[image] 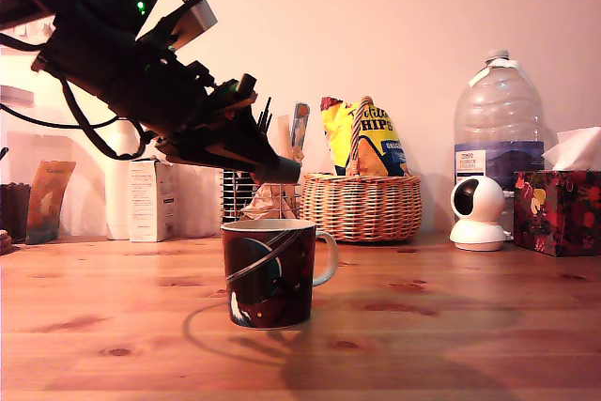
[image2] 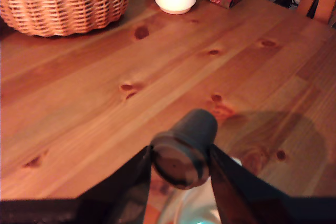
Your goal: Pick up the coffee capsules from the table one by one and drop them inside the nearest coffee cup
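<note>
the coffee cup (image: 270, 272) stands alone on the table (image: 470, 326); bare wood lies open on every side of it. well behind the cup, a wicker basket (image: 362, 206), white camera (image: 478, 214) and patterned box (image: 557, 212) line the back.

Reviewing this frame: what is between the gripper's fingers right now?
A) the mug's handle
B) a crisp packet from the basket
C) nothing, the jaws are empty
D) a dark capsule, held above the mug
D: in the wrist view the gripper is closed on a dark coffee capsule, and the exterior view shows it raised over the patterned mug.
</note>
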Robot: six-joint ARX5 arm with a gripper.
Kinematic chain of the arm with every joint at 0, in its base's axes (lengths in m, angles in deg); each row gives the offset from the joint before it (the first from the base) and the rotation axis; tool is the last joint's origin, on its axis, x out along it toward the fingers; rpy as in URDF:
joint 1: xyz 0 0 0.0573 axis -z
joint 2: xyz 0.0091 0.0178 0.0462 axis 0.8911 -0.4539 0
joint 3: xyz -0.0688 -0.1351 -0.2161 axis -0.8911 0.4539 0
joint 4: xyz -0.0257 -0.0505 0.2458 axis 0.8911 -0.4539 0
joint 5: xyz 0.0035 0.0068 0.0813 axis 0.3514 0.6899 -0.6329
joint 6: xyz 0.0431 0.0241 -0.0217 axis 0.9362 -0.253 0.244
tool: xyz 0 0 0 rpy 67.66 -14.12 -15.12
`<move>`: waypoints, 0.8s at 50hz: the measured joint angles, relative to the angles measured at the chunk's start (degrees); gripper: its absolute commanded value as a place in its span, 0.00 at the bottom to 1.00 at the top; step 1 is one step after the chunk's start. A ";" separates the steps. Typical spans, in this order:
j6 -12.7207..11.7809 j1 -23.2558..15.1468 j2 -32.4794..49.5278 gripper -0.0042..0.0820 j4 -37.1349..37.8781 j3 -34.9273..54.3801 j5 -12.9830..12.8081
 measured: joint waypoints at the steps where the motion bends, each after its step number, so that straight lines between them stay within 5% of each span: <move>1: 0.00 0.02 0.31 0.32 -0.37 0.00 -0.02; 40: 0.00 3.45 8.55 0.32 -8.59 1.36 -0.22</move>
